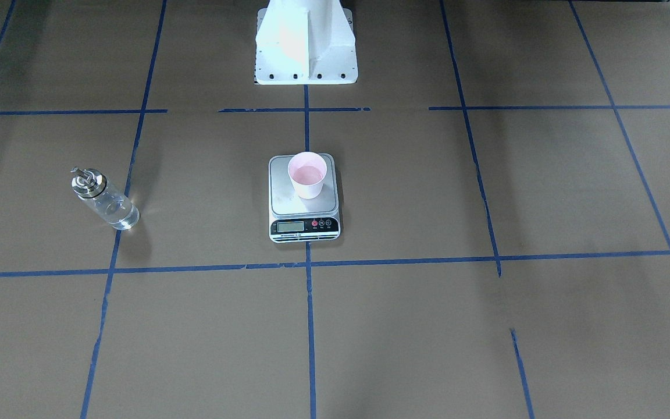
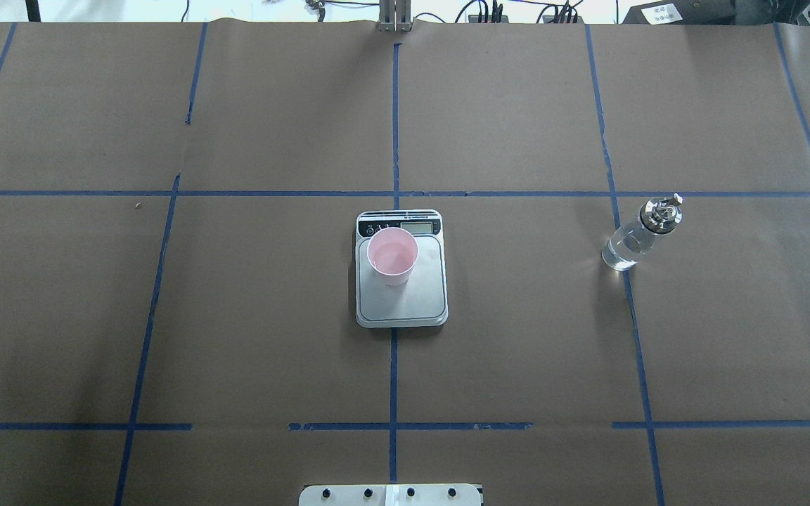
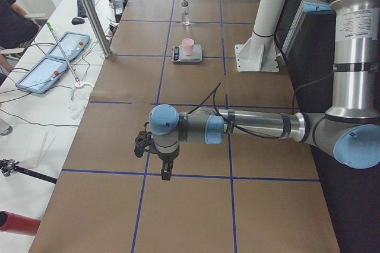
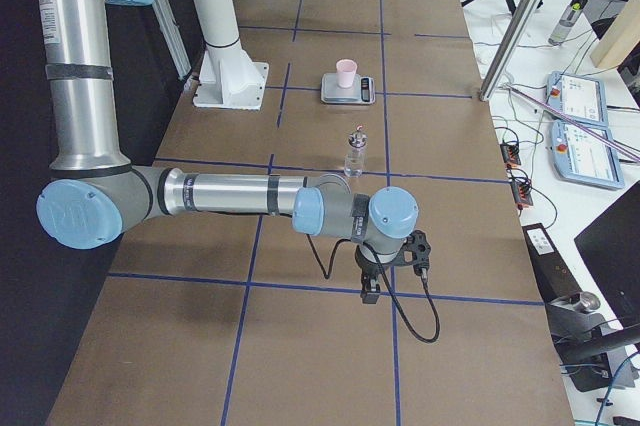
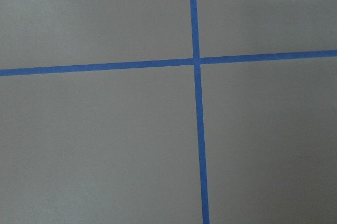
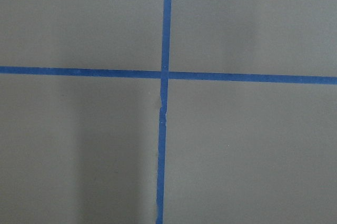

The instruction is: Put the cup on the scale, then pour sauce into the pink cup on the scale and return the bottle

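The pink cup [image 1: 307, 174] stands upright on the silver platform of the scale [image 1: 288, 201], near its middle; both also show in the overhead view, cup [image 2: 392, 254] on scale [image 2: 405, 306]. The glass bottle [image 1: 104, 199] with its silver spout cap stands upright on the table on the robot's right [image 2: 638, 234], clear sauce in its lower part. The left gripper [image 3: 166, 173] hangs over the table's left end, far from the scale. The right gripper [image 4: 370, 291] hangs over the right end, past the bottle [image 4: 355, 153]. I cannot tell whether either is open or shut. Both wrist views show only brown paper and blue tape.
The robot's white base [image 1: 306, 46] stands behind the scale. Blue tape lines [image 2: 394, 126] grid the brown paper. Beyond the far table edge are a metal post [image 3: 89, 9], blue control tablets [image 3: 53, 63], cables and a seated person [image 3: 9, 21].
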Controlling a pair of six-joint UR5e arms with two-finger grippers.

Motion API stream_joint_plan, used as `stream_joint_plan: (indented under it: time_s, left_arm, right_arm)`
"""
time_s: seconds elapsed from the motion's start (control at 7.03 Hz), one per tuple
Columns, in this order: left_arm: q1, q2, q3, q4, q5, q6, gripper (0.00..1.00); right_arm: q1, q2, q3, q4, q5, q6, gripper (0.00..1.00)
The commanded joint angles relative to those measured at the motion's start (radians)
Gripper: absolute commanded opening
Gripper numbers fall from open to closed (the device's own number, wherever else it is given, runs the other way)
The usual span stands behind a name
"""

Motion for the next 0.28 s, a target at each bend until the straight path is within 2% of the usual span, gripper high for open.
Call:
stream_joint_plan:
  time_s: [0.0,0.14]
  left_arm:
    - [0.000,-0.003,0.000,0.000,0.000,0.000,1.00]
    - [0.000,-0.003,-0.001,0.000,0.000,0.000,1.00]
  right_arm:
    - [0.000,0.000,0.000,0.000,0.000,0.000,1.00]
    - [0.000,0.002,0.000,0.000,0.001,0.000,1.00]
